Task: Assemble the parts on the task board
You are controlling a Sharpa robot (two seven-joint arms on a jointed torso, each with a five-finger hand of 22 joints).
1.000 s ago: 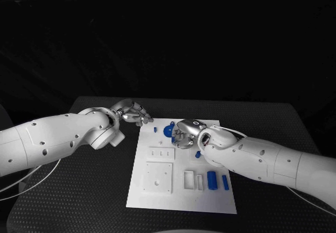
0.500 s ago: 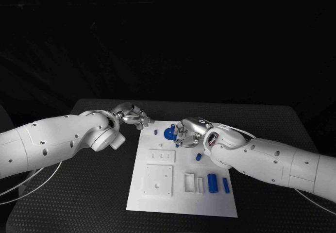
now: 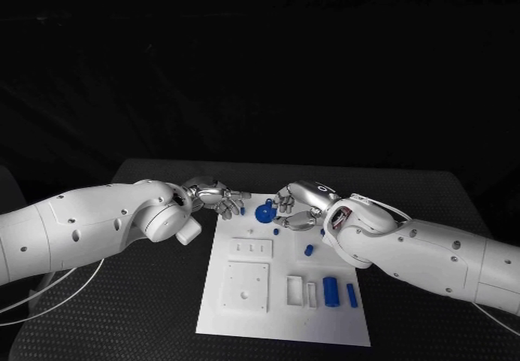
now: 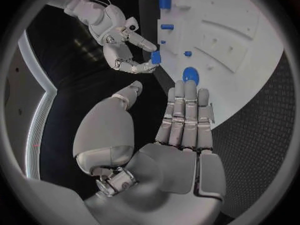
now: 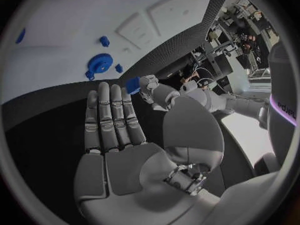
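Observation:
The white task board (image 3: 271,316) lies mid-table with a blue gear (image 3: 265,213) near its far end. My right hand (image 3: 298,204) hovers just right of the gear. It pinches a small blue part (image 4: 155,58) between thumb and a finger, also seen in the right wrist view (image 5: 132,85). My left hand (image 3: 220,199) is by the board's far left corner, fingers stretched out and apart, holding nothing. Its fingertips are close to a small blue peg (image 3: 242,200) at the board's left edge. The left wrist view shows the gear (image 4: 190,75) just beyond the left hand's fingertips (image 4: 186,87).
A blue cylinder (image 3: 331,290) and a slim blue bar (image 3: 351,295) lie at the board's near right. Another small blue piece (image 3: 308,249) sits mid-right. White raised blocks and slots fill the board's near left. Black table surrounds the board.
My left hand has moved nearer the board, up to the small peg. My right hand has drawn slightly back from the gear. The whole picture has shifted a little.

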